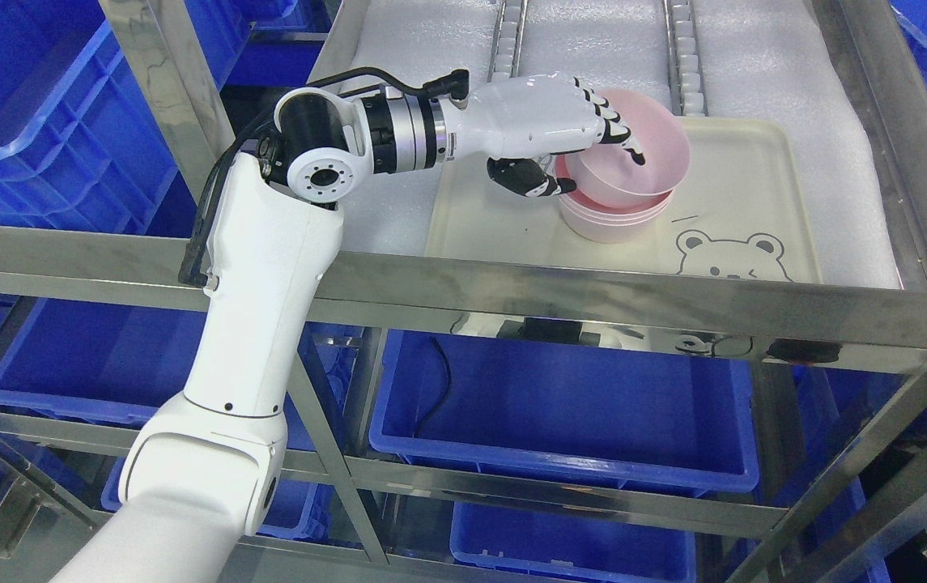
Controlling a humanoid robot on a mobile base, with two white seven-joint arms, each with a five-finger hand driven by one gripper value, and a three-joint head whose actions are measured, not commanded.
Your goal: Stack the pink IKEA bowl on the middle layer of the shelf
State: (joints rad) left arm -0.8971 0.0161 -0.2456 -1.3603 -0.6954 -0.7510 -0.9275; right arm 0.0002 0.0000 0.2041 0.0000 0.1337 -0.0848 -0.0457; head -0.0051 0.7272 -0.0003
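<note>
A pink bowl sits tilted in the top of a stack of pink bowls on a cream tray on the shelf's white-padded layer. My left hand reaches in from the left and is shut on the top bowl's near-left rim: four fingers hook over the rim into the bowl and the thumb presses on its outer wall. My right arm is out of sight.
A steel front rail crosses just below the tray, with steel posts at both sides. Roller tracks run along the padded layer behind the tray. Blue plastic bins fill the lower layers and both sides.
</note>
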